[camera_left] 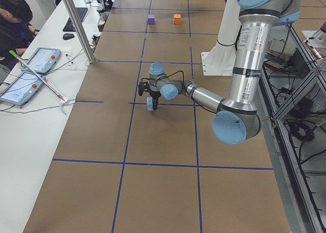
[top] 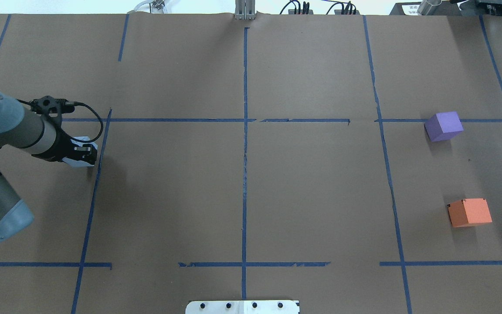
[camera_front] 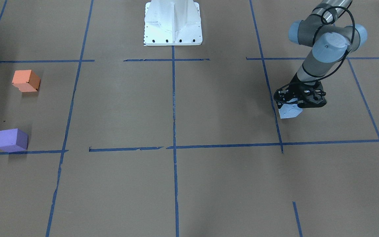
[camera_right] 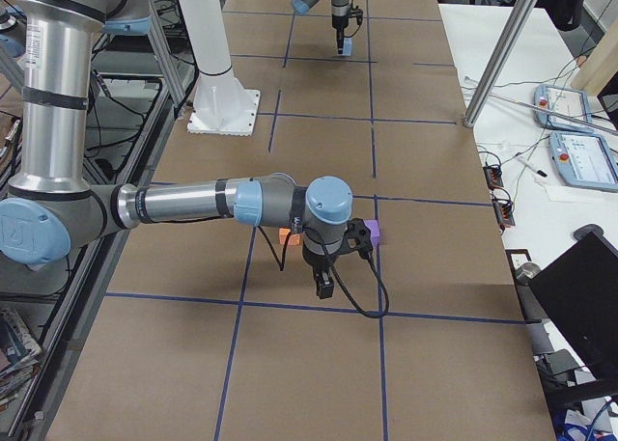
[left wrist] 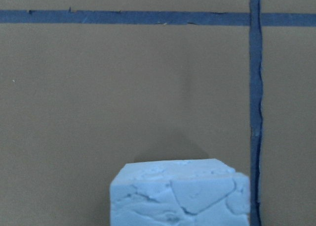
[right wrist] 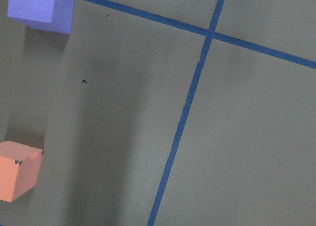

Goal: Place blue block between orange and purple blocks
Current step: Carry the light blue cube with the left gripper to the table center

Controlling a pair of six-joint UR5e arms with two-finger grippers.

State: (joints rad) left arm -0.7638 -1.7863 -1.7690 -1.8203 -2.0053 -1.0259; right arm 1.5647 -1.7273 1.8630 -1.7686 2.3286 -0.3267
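Note:
The pale blue block [camera_front: 290, 112] sits between the fingers of my left gripper [camera_front: 291, 107], which is shut on it at the table's left part, close to a blue tape line. In the left wrist view the blue block [left wrist: 180, 196] fills the bottom centre. The orange block [top: 469, 212] and the purple block [top: 443, 126] stand apart at the far right, with bare paper between them. My right gripper [camera_right: 324, 289] hangs over the table near them. It shows only in the exterior right view, and it is open.
Brown paper with a grid of blue tape lines [top: 245, 131] covers the table. The white robot base [camera_front: 173, 23] stands at the robot's edge. In the exterior left view a side table holds tablets [camera_left: 38, 59], with a person [camera_left: 15, 24] and a metal pole [camera_left: 76, 24].

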